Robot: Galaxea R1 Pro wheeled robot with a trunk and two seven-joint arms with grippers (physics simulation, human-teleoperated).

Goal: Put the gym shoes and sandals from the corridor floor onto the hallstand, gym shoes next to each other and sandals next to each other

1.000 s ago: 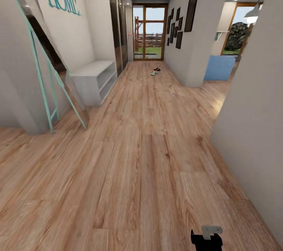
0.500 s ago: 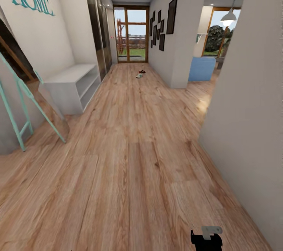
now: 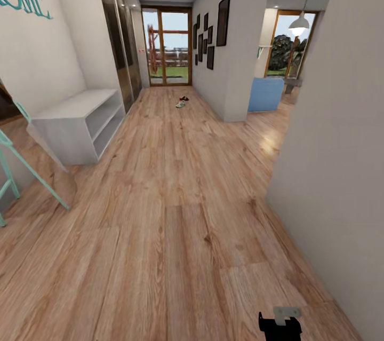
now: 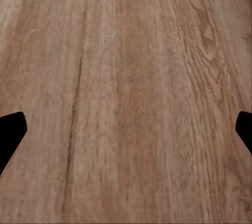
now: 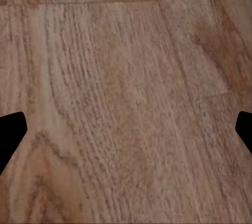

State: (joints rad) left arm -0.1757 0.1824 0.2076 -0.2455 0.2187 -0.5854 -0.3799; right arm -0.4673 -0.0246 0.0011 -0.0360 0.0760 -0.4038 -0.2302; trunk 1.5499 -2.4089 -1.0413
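The camera is rolling forward down the corridor, so the rack [image 3: 80,125] is sitting nearer and further left than a second ago. It is showing a pale grey top and two open shelves against the left wall. Far ahead on the wood floor [image 3: 176,213], near the glass door [image 3: 166,46], a white gym shoe [image 3: 181,104] is lying beside a dark sandal [image 3: 183,98], both tiny. Left tool [image 4: 126,132] and right tool [image 5: 126,132] are hanging released, fingertips spread over bare planks.
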